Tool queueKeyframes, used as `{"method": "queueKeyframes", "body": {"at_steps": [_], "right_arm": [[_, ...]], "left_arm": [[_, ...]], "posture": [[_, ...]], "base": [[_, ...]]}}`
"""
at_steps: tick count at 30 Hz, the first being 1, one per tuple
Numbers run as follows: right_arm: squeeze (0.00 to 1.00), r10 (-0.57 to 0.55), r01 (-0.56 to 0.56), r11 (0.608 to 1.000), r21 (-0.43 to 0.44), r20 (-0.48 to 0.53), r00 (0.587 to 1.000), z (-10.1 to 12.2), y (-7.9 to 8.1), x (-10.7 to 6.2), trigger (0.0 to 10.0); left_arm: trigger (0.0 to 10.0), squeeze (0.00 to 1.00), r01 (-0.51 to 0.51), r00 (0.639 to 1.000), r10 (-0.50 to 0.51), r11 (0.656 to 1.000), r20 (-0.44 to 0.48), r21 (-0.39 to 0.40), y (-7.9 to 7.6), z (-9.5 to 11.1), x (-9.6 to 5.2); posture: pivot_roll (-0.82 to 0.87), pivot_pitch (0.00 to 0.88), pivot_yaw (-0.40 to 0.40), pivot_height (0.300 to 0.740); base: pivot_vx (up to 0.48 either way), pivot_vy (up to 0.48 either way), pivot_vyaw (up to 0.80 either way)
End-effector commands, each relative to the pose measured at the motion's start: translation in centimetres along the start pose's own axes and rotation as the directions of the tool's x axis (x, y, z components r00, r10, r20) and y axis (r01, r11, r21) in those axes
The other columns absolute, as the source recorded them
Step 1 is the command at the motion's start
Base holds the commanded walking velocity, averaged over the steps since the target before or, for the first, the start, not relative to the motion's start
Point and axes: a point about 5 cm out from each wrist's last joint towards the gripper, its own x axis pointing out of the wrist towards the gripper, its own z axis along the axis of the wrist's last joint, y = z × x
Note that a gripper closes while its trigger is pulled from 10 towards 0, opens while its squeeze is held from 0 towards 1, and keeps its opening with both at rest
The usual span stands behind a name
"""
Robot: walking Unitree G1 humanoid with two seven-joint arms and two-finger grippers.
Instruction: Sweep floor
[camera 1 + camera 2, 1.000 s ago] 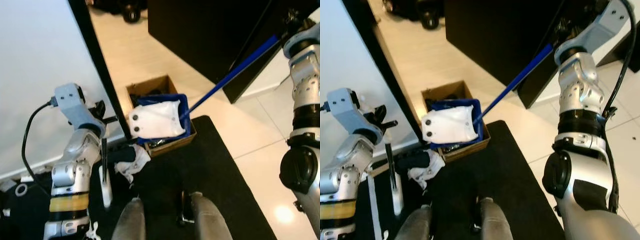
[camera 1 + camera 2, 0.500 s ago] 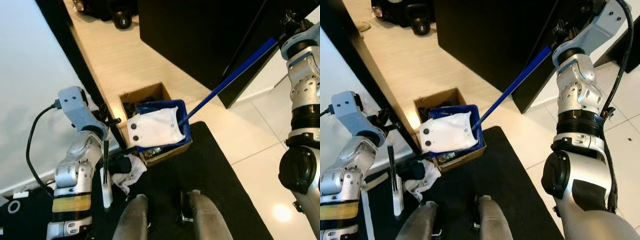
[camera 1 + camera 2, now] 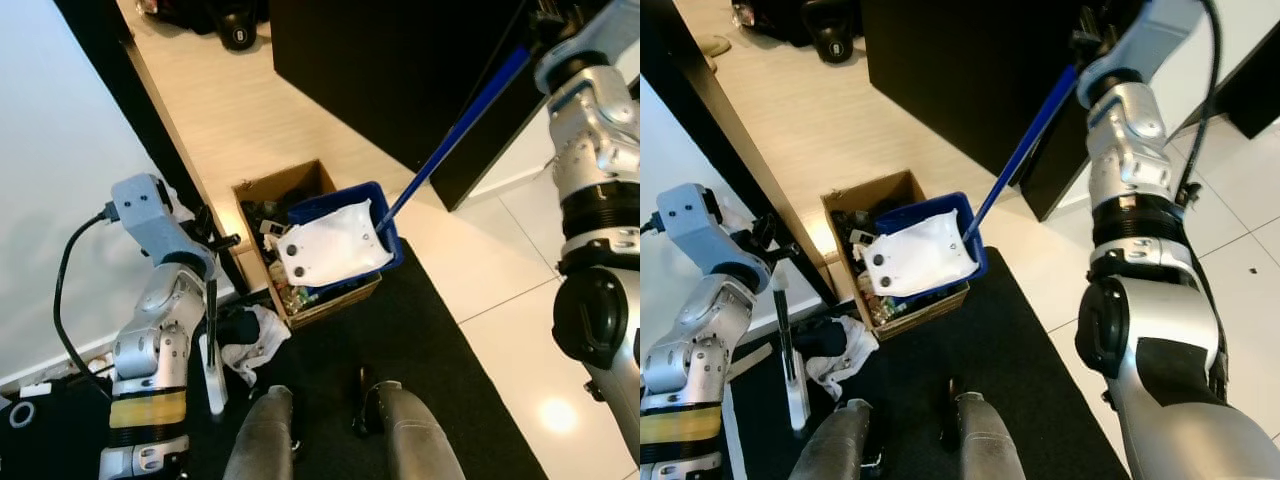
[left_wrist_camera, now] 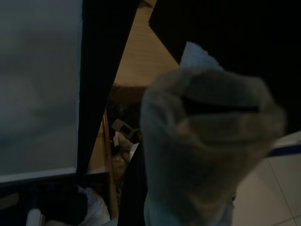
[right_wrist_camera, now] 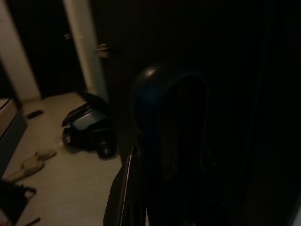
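While the left gripper (image 3: 212,300) is clamped on a white-handled brush (image 3: 213,375) hanging beside the crumpled cloth (image 3: 250,338) on the black mat (image 3: 420,390), the blue dustpan (image 3: 340,250) is held tilted over the cardboard box (image 3: 300,240) by its long handle (image 3: 455,125). Whether the right fingers are together cannot be told. Sweepings could be spilled beside the box if the tilted pan drifts.

It is very dark here. A big round dark shape (image 5: 169,141) sits in the middle. A pale post (image 5: 84,47) stands behind. A dark wheeled thing (image 5: 89,132) rests on the light floor (image 5: 56,188).
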Motion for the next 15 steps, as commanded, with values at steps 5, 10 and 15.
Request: {"method": "queueKeyframes", "body": {"at_steps": [5,10,15], "right_arm": [[0.0,0.174,-0.168,0.984,-0.059,0.117,0.978,1.4,4.6,1.1,10.0],[0.0,0.31,-0.282,0.946,-0.161,0.188,0.932,2.1,8.1,1.1,10.0],[0.0,0.465,-0.369,0.867,-0.333,0.279,0.84,2.7,12.5,0.3,10.0]], "left_arm": [[10.0,0.0,0.021,1.0,-0.021,1.0,0.013,-0.005,-1.0,-0.8,-0.8],[10.0,0.0,0.025,1.0,-0.025,1.0,0.003,-0.012,-1.0,-1.2,-1.2],[10.0,0.0,0.045,0.999,-0.045,0.999,0.001,-0.017,-1.5,-1.4,-1.3]], "posture": [[0.03,0.19,-0.092,0.74],[0.03,0.199,-0.091,0.74],[0.04,0.204,-0.084,0.74]], "base": [[0.0,0.0,0.0],[0.0,0.0,0.0],[0.0,0.0,0.0]]}}
